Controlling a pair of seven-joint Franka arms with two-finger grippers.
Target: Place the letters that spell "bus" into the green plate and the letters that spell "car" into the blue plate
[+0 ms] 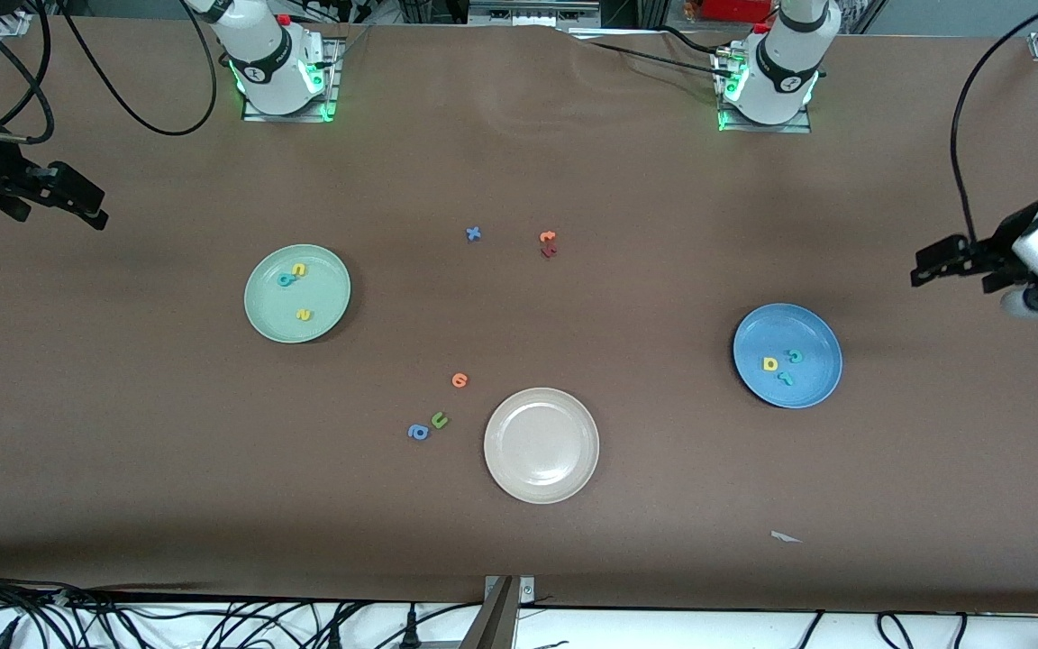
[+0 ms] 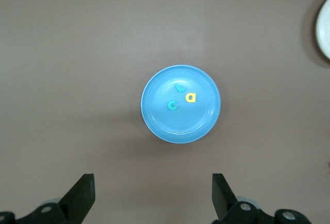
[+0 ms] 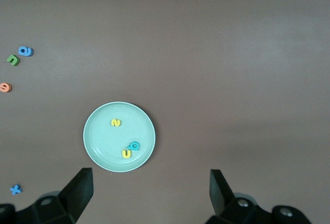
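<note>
I'm seeing b, u, s lying in the green plate (image 1: 258, 311) and c, a, r in the blue plate (image 1: 807, 383). Both tools, left tool (image 1: 920, 270) and right tool (image 1: 97, 214), are hanging wide open, holding nothing, high over the tabletop ends. I'm judging a little further descent doesn't risk nudging a plate and spilling letters.

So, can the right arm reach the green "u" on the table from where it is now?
Probably yes. The right gripper hangs open over the table at its own arm's end, holding nothing. The green "u" lies flat on the table beside the blue "a", touching it or nearly so, which could crowd the fingers.

Matt brown table (image 1: 519, 162); glossy white plate (image 1: 541, 482).
</note>
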